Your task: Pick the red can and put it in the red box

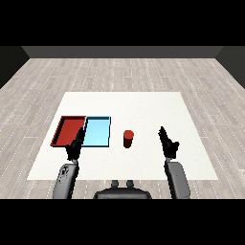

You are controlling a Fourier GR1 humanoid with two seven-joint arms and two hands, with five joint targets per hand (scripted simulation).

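Black fingers, right: the right hand (167, 142) has its fingers (162, 132) straight and close together, pointing up the bench, curled round nothing.
Black fingers, left: the left hand (75, 147) shows its fingers (79, 138) straight too, pointing forward, holding nothing; they lie over the near edges where the two trays meet.
Can: the red can (128, 139) stands upright on the white bench (143, 105), just right of the blue tray (97, 132), between the two hands and nearer the trays than the right hand. Nothing touches it.
Red tray: the red tray (70, 130) sits at the far left, side by side with the blue one. I see nothing in it.
Forearms: both grey forearms come in from the lower corners, the hands low over the near part of the bench.
Done so far: judging by this, nothing. The can is not picked and the tray has not received it.
Left to do: reach, close on the can, lift, carry it left past the blue tray, set it in the red one.
Likely hand: either could go; the can lies well apart from both.
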